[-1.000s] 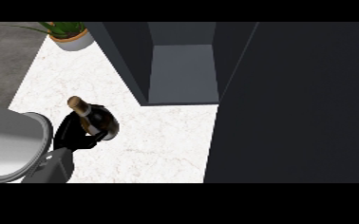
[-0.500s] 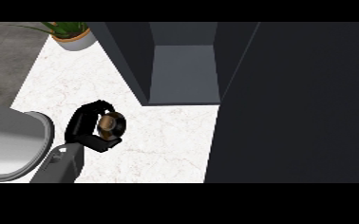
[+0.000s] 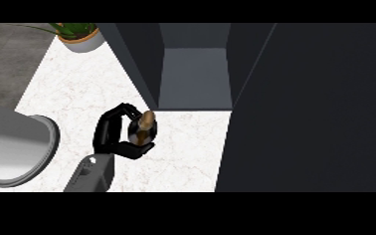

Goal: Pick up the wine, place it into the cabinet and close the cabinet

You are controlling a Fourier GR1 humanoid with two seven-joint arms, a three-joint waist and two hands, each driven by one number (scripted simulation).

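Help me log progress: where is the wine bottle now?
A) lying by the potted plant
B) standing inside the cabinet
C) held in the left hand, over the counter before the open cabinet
C: the left hand curls round the wine bottle just short of the cabinet opening.

White marble counter [image 3: 73, 89], nothing fancy. A potted plant [image 3: 79, 36] sits well beyond the left hand's fingers [image 3: 106, 122], at the far corner. A dark open cabinet [image 3: 143, 59] stands just past them, and a round grey basin [image 3: 29, 149] is off to their left.
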